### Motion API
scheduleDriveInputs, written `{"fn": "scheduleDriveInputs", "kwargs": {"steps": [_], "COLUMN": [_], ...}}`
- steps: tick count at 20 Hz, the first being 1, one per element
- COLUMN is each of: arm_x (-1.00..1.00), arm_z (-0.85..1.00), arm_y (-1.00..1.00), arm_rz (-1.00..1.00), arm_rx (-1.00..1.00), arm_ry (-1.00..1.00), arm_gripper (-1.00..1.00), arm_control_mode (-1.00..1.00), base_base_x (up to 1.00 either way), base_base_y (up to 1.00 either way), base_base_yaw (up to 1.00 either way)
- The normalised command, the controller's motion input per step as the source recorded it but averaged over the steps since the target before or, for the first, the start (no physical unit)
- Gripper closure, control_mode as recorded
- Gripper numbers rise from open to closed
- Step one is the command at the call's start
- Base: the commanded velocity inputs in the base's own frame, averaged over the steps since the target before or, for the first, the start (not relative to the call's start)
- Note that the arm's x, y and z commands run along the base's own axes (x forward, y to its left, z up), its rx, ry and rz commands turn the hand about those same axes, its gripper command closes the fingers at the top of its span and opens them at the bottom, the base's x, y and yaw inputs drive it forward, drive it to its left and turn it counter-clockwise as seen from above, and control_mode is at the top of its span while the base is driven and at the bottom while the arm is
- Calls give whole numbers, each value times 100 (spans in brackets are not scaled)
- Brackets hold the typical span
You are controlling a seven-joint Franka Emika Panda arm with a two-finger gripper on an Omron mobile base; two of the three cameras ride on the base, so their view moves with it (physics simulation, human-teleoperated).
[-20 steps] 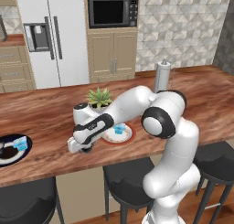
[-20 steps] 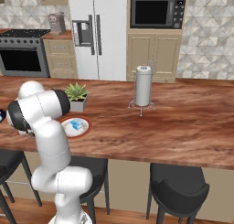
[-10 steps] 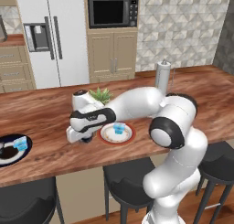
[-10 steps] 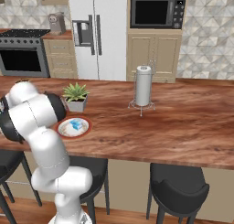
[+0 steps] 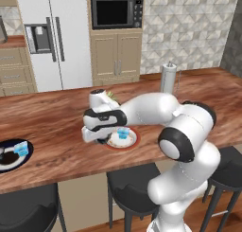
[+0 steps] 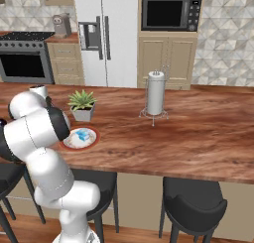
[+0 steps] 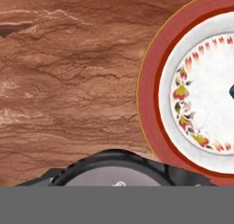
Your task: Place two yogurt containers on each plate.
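A red-rimmed plate point(image 5: 133, 142) with a cream-white centre lies on the wooden counter, and a light blue yogurt container point(image 5: 124, 133) stands on it. That plate point(image 6: 92, 139) and cup point(image 6: 83, 135) also appear in the right base view. My gripper point(image 5: 98, 139) hangs low just left of this plate, shut on a dark round yogurt container point(image 7: 114, 169) with a pale top. The hand view puts the plate's rim point(image 7: 148, 104) right beside that cup. Far left lies the dark navy plate point(image 5: 9, 164), bearing another light blue container point(image 5: 21, 148).
A potted plant point(image 6: 83, 104) stands just behind the red-rimmed plate, and a paper towel holder point(image 6: 155, 94) stands further right on the counter. Dark stools point(image 5: 132, 183) line the counter's near edge. Bare wood point(image 5: 56, 146) stretches between the two plates.
My hand has travelled right along the counter with the dark cup, from between the plates to the red-rimmed plate's left edge.
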Motion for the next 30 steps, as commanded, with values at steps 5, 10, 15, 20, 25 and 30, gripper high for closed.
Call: {"fn": "scheduleDriveInputs", "kwargs": {"steps": [5,10,15,20,25,30], "arm_x": [1,13,31,58,44,9], "arm_z": [0,0,-1,-12,-16,-9], "arm_y": [-53,-29,-7,0,0,6], "arm_rz": [-8,-2,0,0,0,0], "arm_rx": [0,0,0,0,0,-1], "arm_ry": [0,4,3,2,1,0], "arm_gripper": [100,100,100,100,100,100], "arm_control_mode": [-100,-100,-100,-100,-100,-100], "base_base_x": [0,0,0,0,0,0], "base_base_y": [0,0,0,0,0,0], "base_base_yaw": [0,0,0,0,0,0]}}
